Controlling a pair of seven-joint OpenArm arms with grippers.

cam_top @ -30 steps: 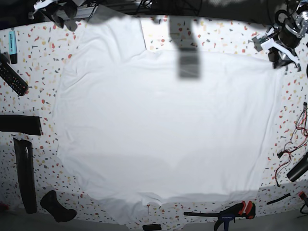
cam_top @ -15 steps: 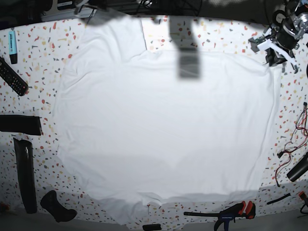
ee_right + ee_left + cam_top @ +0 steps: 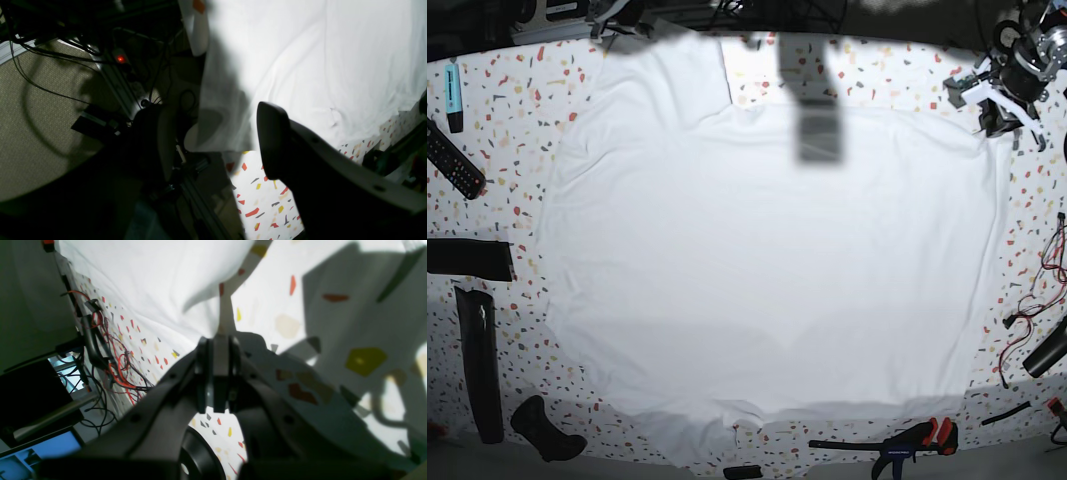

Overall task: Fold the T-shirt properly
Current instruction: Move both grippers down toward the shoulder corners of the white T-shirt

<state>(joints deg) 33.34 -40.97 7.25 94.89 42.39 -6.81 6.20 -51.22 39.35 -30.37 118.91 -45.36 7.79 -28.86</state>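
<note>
Spreading over most of the base view, the T-shirt [image 3: 767,270] is laid flat on the speckled tabletop [image 3: 512,150], with one sleeve reaching to the upper left of the frame and the other bunched slightly along the lower edge.

At the upper right of the base view the left gripper [image 3: 999,112] is seen at the shirt's corner. In the left wrist view its fingers [image 3: 217,373] are pressed together at the centre of the frame — a thin pale strip appears between them, but whether it is cloth cannot be told. The white cloth is seen filling the upper left of that view, with red and black wires [image 3: 110,350] lying at the left.

In the right wrist view the right gripper [image 3: 217,146] is held with its dark fingers well apart — nothing is seen gripped between them. The shirt's edge is seen hanging over the table edge just behind the gap.
</note>
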